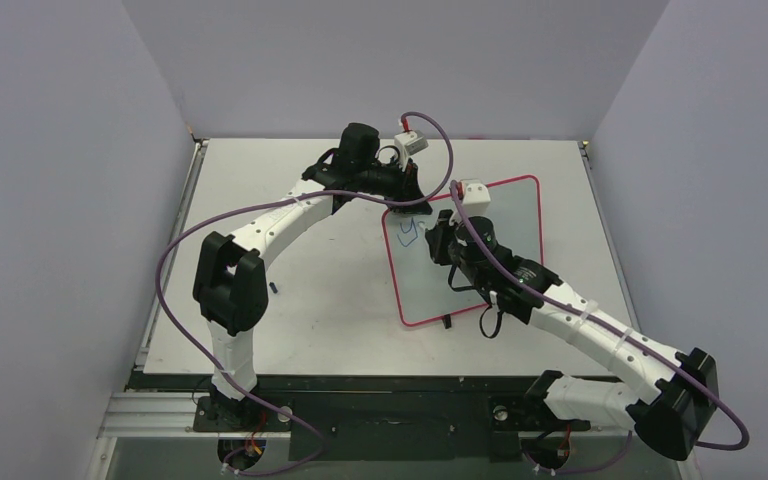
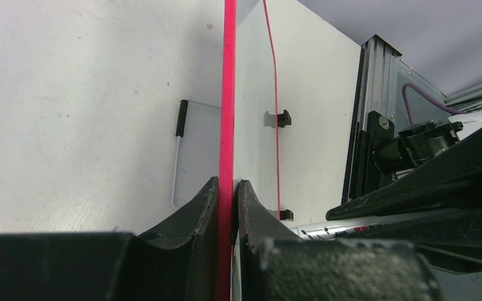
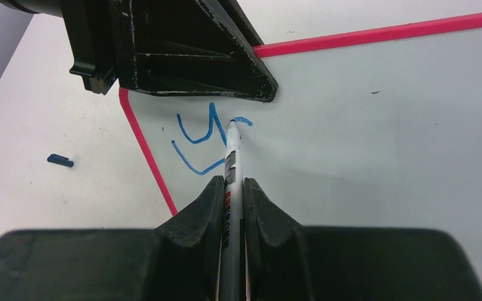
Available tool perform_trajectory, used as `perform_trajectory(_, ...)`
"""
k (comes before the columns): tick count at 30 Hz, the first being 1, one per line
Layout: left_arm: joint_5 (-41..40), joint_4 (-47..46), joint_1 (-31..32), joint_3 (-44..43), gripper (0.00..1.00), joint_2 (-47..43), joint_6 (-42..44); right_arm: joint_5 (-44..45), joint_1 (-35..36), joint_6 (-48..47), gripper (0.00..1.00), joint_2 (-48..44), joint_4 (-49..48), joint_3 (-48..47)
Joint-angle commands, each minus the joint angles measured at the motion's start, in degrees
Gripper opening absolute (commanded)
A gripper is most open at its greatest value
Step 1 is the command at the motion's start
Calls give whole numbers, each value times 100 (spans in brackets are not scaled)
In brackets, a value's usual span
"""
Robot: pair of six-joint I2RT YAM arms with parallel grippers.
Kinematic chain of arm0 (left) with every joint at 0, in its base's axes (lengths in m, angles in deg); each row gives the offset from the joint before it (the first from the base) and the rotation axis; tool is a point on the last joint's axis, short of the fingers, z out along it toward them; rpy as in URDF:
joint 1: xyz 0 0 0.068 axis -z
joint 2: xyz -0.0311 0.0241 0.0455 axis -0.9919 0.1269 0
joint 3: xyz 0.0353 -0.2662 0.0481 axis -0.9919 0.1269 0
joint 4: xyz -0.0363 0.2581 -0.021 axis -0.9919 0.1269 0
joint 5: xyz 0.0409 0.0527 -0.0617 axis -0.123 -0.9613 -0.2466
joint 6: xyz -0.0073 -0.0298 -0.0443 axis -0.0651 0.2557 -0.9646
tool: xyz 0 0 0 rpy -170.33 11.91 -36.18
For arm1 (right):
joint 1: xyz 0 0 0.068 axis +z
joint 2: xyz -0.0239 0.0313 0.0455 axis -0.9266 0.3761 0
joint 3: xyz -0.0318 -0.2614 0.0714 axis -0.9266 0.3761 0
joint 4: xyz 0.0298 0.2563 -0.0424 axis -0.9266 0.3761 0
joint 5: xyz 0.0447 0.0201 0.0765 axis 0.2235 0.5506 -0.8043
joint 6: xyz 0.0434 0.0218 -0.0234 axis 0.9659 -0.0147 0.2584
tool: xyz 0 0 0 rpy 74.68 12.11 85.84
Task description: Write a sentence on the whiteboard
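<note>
The whiteboard (image 1: pixel 505 240), glossy white with a thin pink-red frame, stands tilted up on the table at centre right. My left gripper (image 1: pixel 407 193) is shut on its far left edge; the left wrist view shows the red frame (image 2: pixel 228 94) pinched between the jaws. My right gripper (image 1: pixel 438 240) is shut on a silver marker pen (image 3: pixel 231 157), its tip touching the board near the top left corner. The sentence (image 3: pixel 202 139) is only a few blue strokes: a "y"-like letter, a check-like stroke and a short dash at the pen tip. It also shows in the top view (image 1: pixel 409 234).
A small blue pen cap (image 1: pixel 275 288) lies on the table left of the board, also in the right wrist view (image 3: pixel 59 160). A black foot (image 1: pixel 446 322) sticks out at the board's near edge. Grey walls enclose the table.
</note>
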Motion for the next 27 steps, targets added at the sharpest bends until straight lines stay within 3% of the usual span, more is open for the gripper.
perform_trajectory(1, 190, 240, 247, -31, 0, -196, 310, -31, 18, 91, 0, -101, -79, 268)
perform_trajectory(27, 165, 263, 261, -14, 0, -241, 350, 475, -91, -55, 0, -149, 155, 100)
